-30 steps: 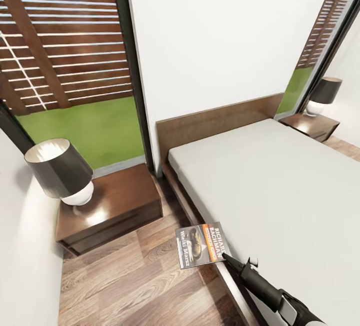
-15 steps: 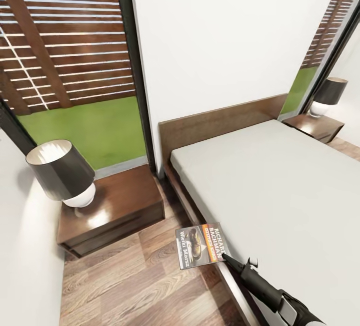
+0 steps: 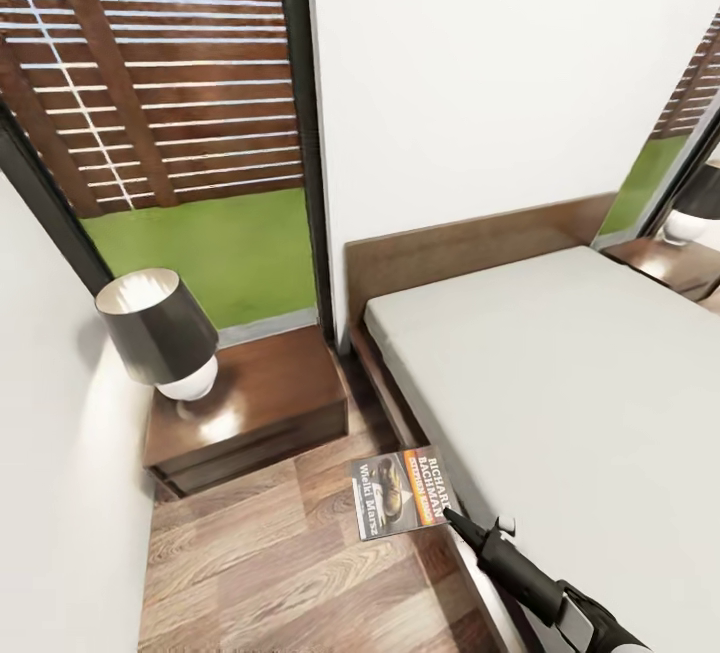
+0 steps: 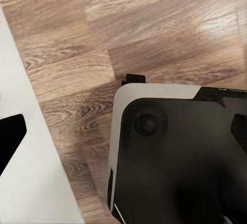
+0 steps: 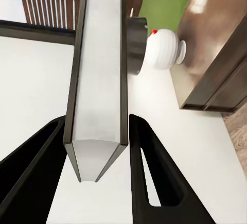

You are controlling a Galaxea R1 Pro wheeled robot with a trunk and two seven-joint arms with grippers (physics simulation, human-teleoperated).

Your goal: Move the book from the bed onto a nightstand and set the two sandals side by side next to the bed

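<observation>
Right arm (image 3: 545,588): slim black tapered forearm, widening into a white and grey segment with a dark band near the frame edge. Small grey bracket juts off the black section near the gripper (image 3: 452,516).

Right wrist view: two matte black fingers (image 5: 154,172), broad, tapering, one with a slotted cut-out.

Left wrist view: white-edged housing (image 4: 154,92), rounded corner, matte black face with a round boss (image 4: 149,124).

We see a dark book (image 3: 399,493) with orange art and white lettering, glossy brown nightstand (image 3: 262,413), pale grey mattress (image 3: 560,393).
</observation>
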